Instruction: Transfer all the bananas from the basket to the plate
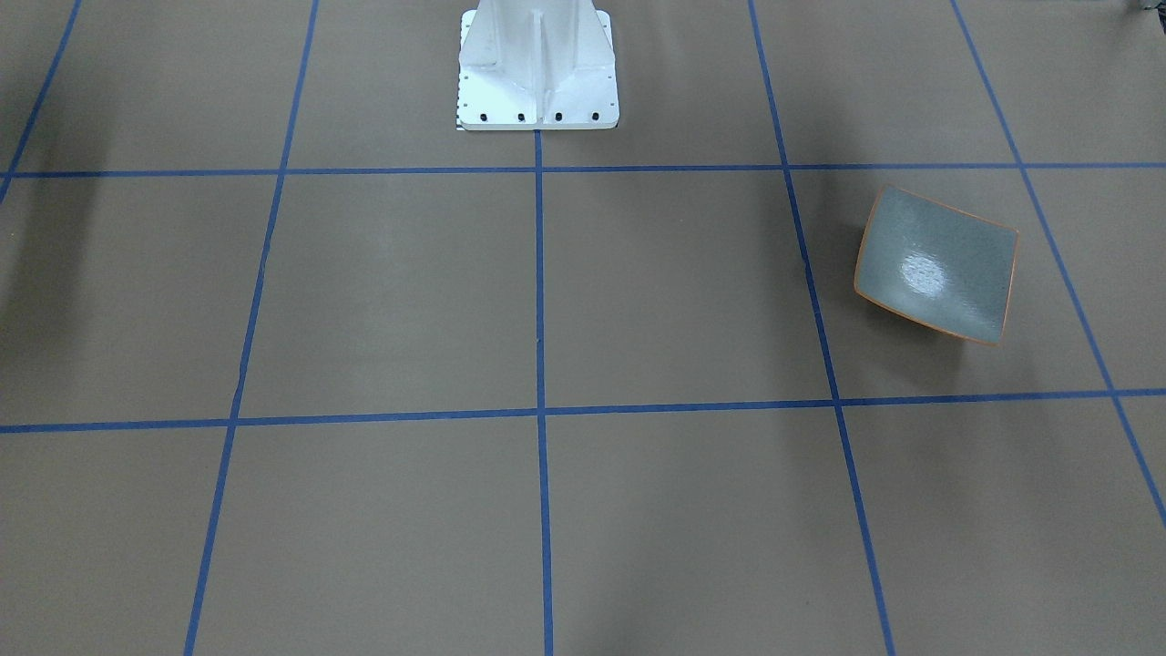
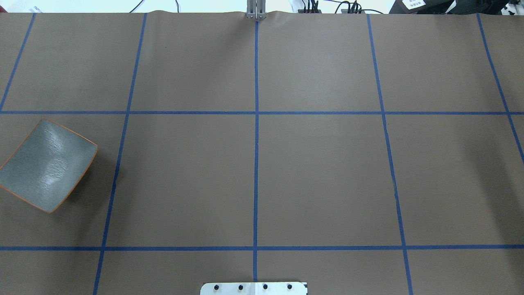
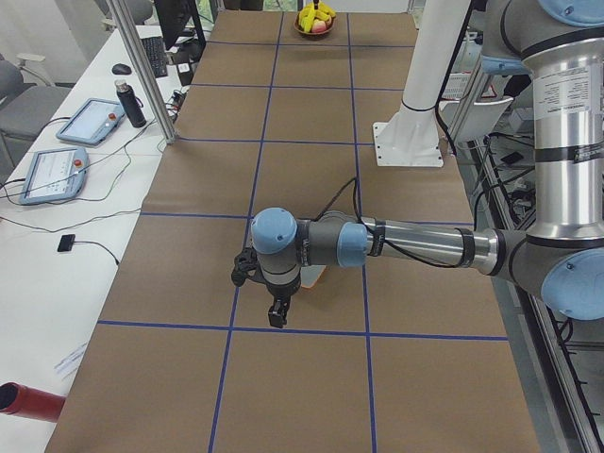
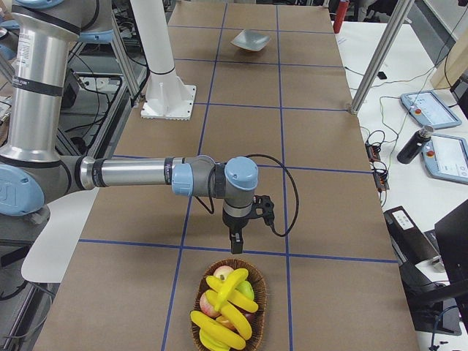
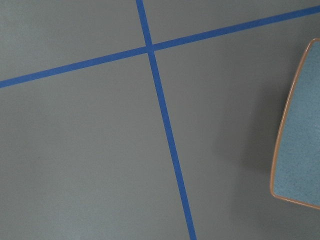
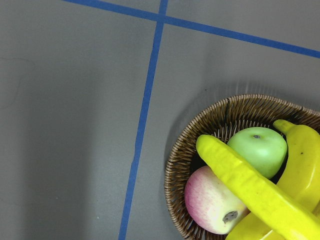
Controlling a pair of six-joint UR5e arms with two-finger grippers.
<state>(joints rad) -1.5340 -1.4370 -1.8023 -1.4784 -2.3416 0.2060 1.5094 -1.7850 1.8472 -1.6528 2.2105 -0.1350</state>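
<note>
The bananas (image 6: pixel 250 182) in the basket (image 6: pixel 177 160) lie just below my right gripper (image 4: pixel 235 248), on the nearer arm. I cannot tell whether this gripper is open or closed.

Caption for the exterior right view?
Right gripper hangs near the wicker basket of bananas and apples; the plate lies empty at the far end.

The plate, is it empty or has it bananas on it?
Empty. The plate is bare inside; the bananas lie in the basket.
</note>
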